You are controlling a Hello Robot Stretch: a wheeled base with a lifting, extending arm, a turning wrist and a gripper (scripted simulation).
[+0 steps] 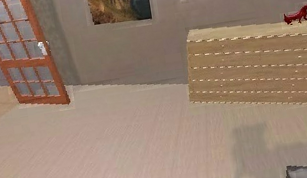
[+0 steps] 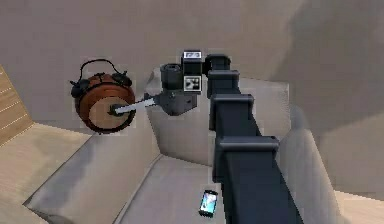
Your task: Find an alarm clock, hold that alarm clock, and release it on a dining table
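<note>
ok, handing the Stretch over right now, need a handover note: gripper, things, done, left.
Gripper: holds the round red-brown alarm clock with dark bells, hanging clear above the beige sofa.
Things: a small dark phone lies on the sofa seat; ahead stand a pale wooden dresser with a red horse figurine on top and a red-framed glass door.
Done: clock found and held.
Left: find a dining table, drive there, release the clock on it.
</note>
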